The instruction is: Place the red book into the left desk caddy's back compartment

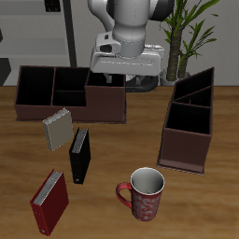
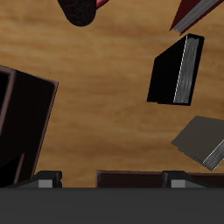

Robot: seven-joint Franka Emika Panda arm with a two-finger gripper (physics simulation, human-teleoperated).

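The jaws are spread open; the gripper (image 1: 118, 75) hangs at the back of the table, just above the near wall of the broadside caddy (image 1: 70, 91), and its fingers are small and dark against that box. Nothing shows between them in the wrist view.

Down by the table's front edge stands the red book (image 1: 49, 203), upright on the wood, pale page edges along one side, well apart from the gripper. A black book (image 1: 80, 155) stands upright on its edge just behind it, and a grey book (image 1: 58, 129) lies farther back again, close to the broadside caddy. A flowered mug (image 1: 145, 193) sits near the front edge beside the black book.

Over at the far side stands the left desk caddy (image 1: 188, 123), short end toward the front, its back compartment (image 1: 198, 91) at the taller end, holding nothing I can see.
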